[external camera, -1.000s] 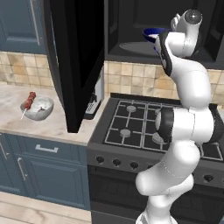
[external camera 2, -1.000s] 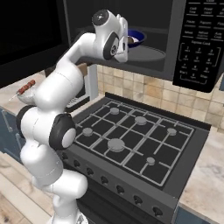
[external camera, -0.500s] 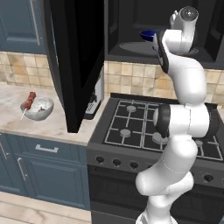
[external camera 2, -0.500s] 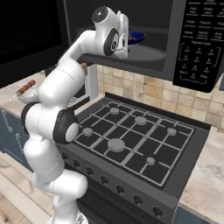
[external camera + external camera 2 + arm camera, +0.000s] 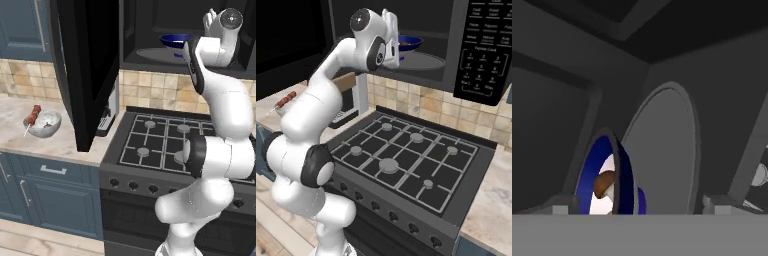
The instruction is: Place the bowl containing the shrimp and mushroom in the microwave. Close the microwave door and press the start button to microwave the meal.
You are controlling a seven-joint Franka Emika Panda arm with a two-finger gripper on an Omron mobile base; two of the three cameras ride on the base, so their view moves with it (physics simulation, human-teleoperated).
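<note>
Near field: stove (image 5: 165, 142) and worktop (image 5: 30, 145), the latter carrying a grey bowl with skewer (image 5: 42, 122). Middle field: the microwave door (image 5: 82, 70) stands swung wide open, hinged at the left. Far field: the bowl (image 5: 408, 43) sits on the turntable (image 5: 423, 61) inside the microwave (image 5: 456, 30), holding the mushroom (image 5: 603, 183). The gripper (image 5: 390, 30) sits at the cavity mouth, just beside the bowl; its finger spacing cannot be told. The door lies well to the arm's left, 1 sweep away.
</note>
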